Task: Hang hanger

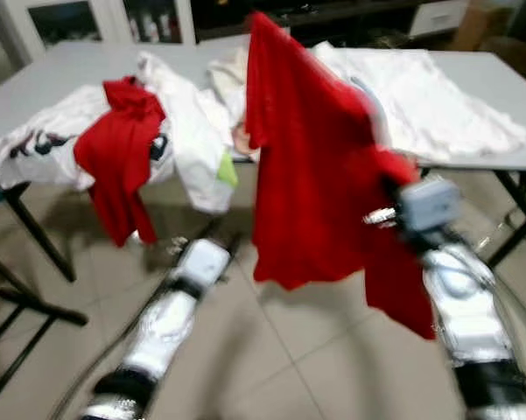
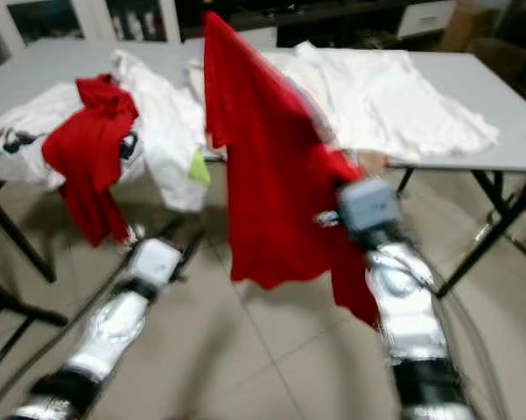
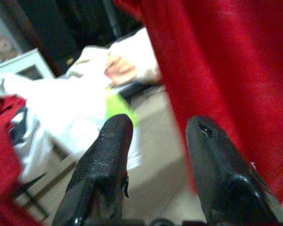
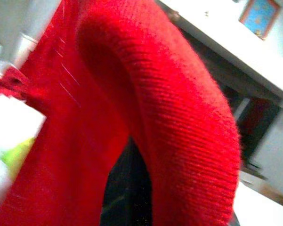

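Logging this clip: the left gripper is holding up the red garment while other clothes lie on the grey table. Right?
Not quite: the right gripper holds up the red garment, as the left eye view shows. The left gripper is open and holds nothing. Other clothes do lie on the grey table.

Grey folding table [image 1: 508,96] on black legs, standing on a beige tiled floor [image 1: 280,350]. On the table: a white garment [image 1: 420,96] spread flat at the right; a heap of white clothes [image 1: 184,114] at the left, partly hanging over the front edge, one piece with a yellow-green patch [image 1: 227,171]; a second red garment [image 1: 114,157] draped over that heap and hanging below the edge. White-framed cabinets [image 1: 96,17] behind the table.
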You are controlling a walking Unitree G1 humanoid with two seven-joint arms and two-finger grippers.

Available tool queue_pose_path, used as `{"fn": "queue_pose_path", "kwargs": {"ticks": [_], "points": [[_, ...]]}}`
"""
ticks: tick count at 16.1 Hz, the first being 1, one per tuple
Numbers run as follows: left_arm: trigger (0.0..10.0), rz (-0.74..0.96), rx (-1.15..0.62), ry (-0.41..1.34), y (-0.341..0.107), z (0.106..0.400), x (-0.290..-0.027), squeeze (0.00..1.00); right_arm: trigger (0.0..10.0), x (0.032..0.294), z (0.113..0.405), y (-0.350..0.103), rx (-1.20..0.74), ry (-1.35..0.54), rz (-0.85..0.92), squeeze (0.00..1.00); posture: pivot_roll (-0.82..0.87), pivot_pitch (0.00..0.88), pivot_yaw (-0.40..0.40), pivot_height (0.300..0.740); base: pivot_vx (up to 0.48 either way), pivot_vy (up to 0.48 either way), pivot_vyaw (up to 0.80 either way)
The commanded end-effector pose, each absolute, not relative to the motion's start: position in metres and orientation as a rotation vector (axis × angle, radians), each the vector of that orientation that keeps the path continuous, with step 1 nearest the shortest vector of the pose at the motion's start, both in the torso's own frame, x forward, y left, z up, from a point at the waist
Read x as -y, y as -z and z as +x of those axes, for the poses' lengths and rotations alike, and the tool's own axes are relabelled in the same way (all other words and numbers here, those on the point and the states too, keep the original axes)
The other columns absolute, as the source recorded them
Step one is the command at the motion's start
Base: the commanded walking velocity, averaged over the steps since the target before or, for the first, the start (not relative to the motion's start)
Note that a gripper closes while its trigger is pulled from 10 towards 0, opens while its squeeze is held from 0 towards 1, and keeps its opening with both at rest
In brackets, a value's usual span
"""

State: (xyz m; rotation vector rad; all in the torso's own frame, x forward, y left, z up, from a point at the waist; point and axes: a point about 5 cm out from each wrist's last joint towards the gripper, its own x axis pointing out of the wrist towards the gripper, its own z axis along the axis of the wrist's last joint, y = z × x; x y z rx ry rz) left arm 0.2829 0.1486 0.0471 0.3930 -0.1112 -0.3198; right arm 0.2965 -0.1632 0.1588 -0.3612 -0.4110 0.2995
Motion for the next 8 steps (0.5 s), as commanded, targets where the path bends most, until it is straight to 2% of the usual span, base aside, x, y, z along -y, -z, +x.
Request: {"fn": "queue_pose_path", "kwargs": {"ticks": [1, 8], "points": [[10.0, 0.376, 0.134, 0.331, -0.0513, 0.2853, -0.139, 0.0, 10.0, 0.1737, 0.2956, -0.1636, 0.42, -0.266, -0.368, 0.0, 0.06, 0.001, 0.031, 0.74, 0.48, 0.0, 0.0], [10.0, 0.37, 0.141, 0.33, -0.0527, 0.2853, -0.1378, 0.0, 10.0, 0.1709, 0.2955, -0.1652, 0.419, -0.275, -0.362, 0.0, 0.06, 0.002, 0.033, 0.74, 0.48, 0.0, 0.0]]}}
